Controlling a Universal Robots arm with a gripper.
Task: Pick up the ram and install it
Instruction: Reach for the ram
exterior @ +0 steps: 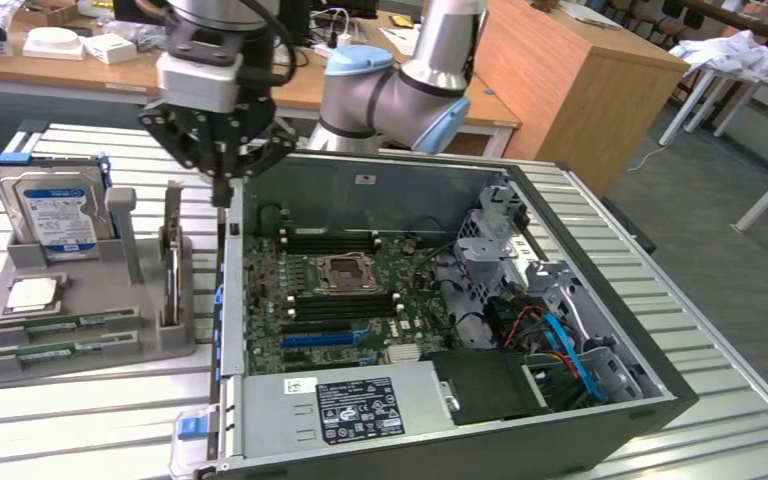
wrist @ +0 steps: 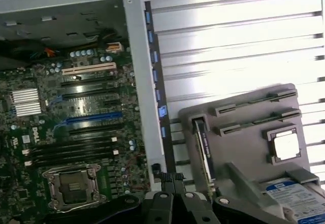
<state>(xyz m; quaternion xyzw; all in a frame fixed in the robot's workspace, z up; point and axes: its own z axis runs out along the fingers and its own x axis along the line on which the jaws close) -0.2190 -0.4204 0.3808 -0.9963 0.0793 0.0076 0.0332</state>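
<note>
Gripper (exterior: 224, 190) clenched shut, empty, held above the computer case (exterior: 398, 170) wall. The ram (exterior: 64, 323) is laid flat in the tray (exterior: 91, 372) toward the exterior view's left, lengthwise left-to-right.

The exterior view overlooks the tabletop (exterior: 744, 330) from above; my wrist view peers down close past my hand (wrist: 171, 179); both share the motherboard (wrist: 76, 132).

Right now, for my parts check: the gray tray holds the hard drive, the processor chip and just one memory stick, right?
Not quite: the gray tray holds two memory sticks, lying side by side, as the exterior view shows. The hard drive and processor chip are there too.
</note>
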